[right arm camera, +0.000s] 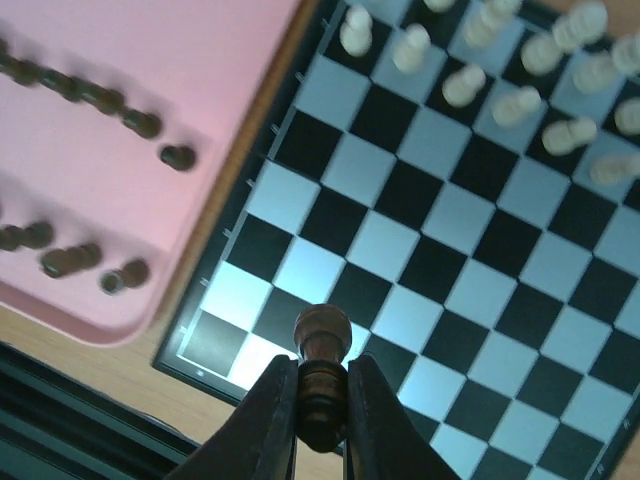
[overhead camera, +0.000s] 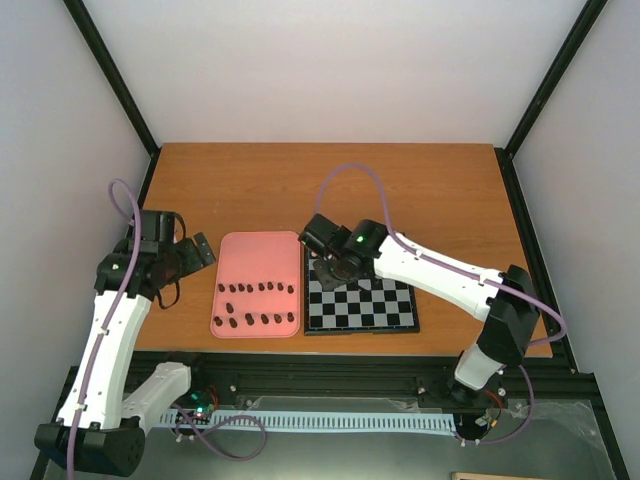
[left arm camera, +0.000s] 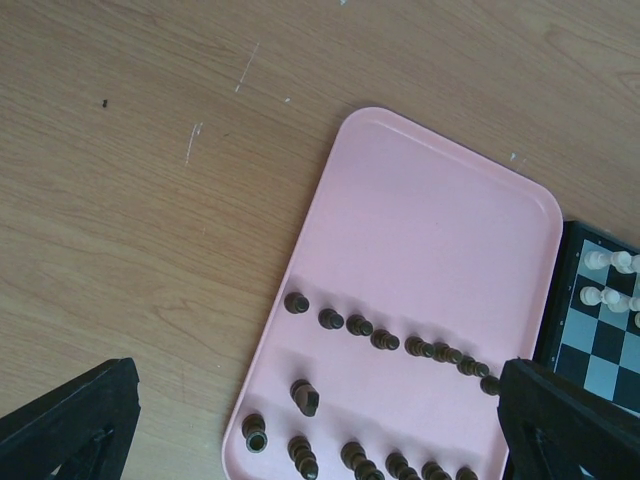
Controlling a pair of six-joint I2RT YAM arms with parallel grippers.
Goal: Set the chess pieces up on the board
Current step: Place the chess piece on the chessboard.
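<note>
We are observing one dark brown chess piece [right arm camera: 322, 330] clamped between the two black fingers of the right gripper [right arm camera: 322, 378]. The piece is turned and glossy, with a rounded head above a collar. The jaws are standing narrow, pressing on the piece's upper part from both sides, and the base is projecting beyond the fingertips. In the right wrist view the piece is showing against the squares by the corner of the board [right arm camera: 400, 240] nearest the tray; it is hanging clear of the surface.

The board is lying flat on the wooden table [overhead camera: 400, 190], its smooth black and pale grey-blue squares framed by a black rim. Cream-white pieces [right arm camera: 468, 85] are standing in two rows along its far side; the frame edge is cutting the count short.

The other chess pieces [left arm camera: 385, 340] are sitting in two loose rows on the near half of the pink rounded tray [left arm camera: 430, 200], just beside the board's left edge — several are touching, so we are giving no exact count.

The left gripper [left arm camera: 318, 420] is hanging with its fingers wide apart, gripping nothing, above the table at the tray's left side.
</note>
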